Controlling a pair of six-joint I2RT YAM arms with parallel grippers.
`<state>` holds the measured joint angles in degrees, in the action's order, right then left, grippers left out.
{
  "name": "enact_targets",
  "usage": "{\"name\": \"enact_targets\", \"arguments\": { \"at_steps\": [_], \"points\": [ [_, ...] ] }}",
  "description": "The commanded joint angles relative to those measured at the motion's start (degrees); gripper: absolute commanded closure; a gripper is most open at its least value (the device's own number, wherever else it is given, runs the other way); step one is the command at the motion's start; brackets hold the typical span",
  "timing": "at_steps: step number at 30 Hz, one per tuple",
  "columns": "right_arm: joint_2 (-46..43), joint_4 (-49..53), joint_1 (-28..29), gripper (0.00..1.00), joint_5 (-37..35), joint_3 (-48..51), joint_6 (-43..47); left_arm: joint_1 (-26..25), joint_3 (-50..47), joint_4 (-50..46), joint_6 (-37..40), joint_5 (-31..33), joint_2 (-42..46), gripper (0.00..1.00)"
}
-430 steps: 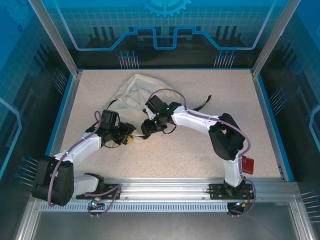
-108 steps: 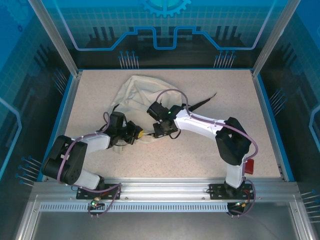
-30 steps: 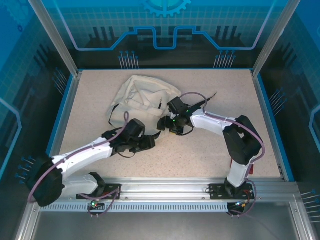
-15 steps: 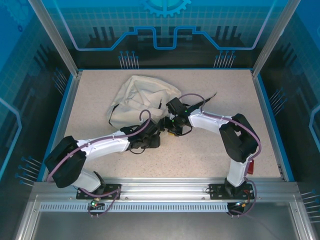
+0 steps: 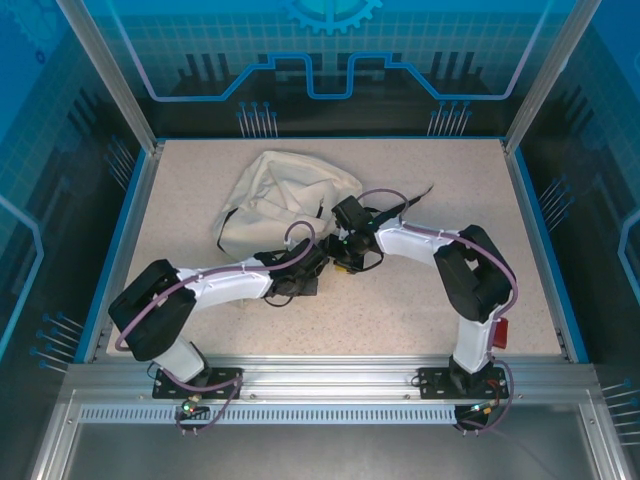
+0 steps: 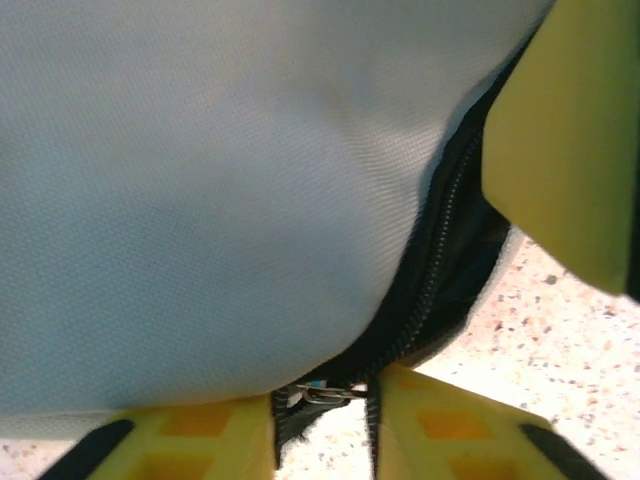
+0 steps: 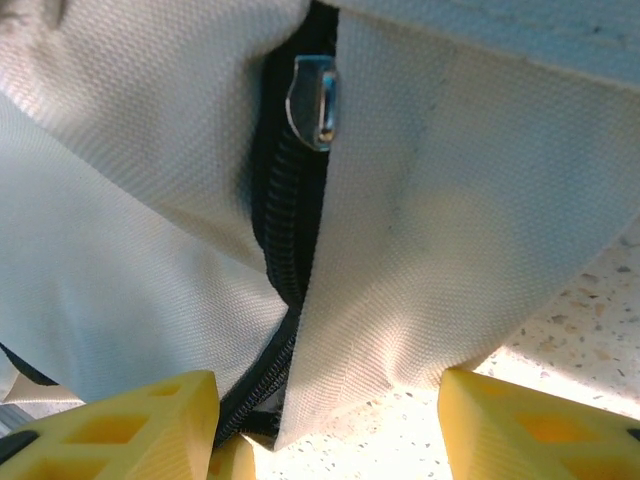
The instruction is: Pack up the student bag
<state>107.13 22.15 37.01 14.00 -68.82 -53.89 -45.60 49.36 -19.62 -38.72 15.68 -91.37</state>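
The bag (image 5: 275,195) is lying toward the table's (image 5: 420,300) far left corner, its near right edge at the 2 grippers. The right gripper (image 7: 325,430) is gaping wide around it; the left gripper (image 6: 320,440) is straddling the black zip (image 6: 440,250) narrowly, grip unclear.

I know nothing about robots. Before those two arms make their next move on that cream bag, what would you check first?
1. Left gripper lined up on the small metal zip pull of the cream fabric backpack: ok, the pull sits between its yellow fingers.
2. Pull firmly pinched: cannot tell; a narrow gap shows.
3. Right gripper clamped on the fabric: not ok; its jaws stand wide apart, with a fold lying between them.
4. Silver zip slider free to travel along the black zip: cannot tell.
5. The two clear of each other: cannot tell; they sit very close at the backpack's near edge.
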Motion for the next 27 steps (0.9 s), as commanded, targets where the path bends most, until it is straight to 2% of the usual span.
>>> {"name": "enact_targets", "arguments": {
  "at_steps": [1, 7, 12, 18, 26, 27],
  "points": [
    [1.5, -0.5, -0.6, 0.41, 1.1, -1.7, -0.6, -0.4, 1.3, 0.4, 0.8, 2.6, -0.6, 0.76],
    [2.3, 0.5, -0.6, 0.46, -1.3, -2.4, -0.3, -0.4, 0.7, -1.9, 1.5, 3.1, 1.0, 0.91],
    [2.8, 1.9, -0.6, 0.55, -4.5, -3.5, 0.3, -0.4, -1.0, -3.0, 2.1, 1.9, 3.6, 1.00],
    [4.1, 5.3, -0.4, 0.78, -9.6, -5.2, 0.7, -0.2, -0.8, -6.5, 2.6, 2.9, 5.3, 1.00],
    [4.8, 9.7, 0.2, 1.00, -16.2, -6.6, 1.8, 1.7, -2.2, -11.9, -0.6, 4.3, 6.9, 1.00],
    [4.9, 10.5, 0.3, 1.00, -17.2, -7.1, 1.9, 2.0, -2.6, -12.5, -1.0, 4.3, 7.1, 1.00]
  ]
}}
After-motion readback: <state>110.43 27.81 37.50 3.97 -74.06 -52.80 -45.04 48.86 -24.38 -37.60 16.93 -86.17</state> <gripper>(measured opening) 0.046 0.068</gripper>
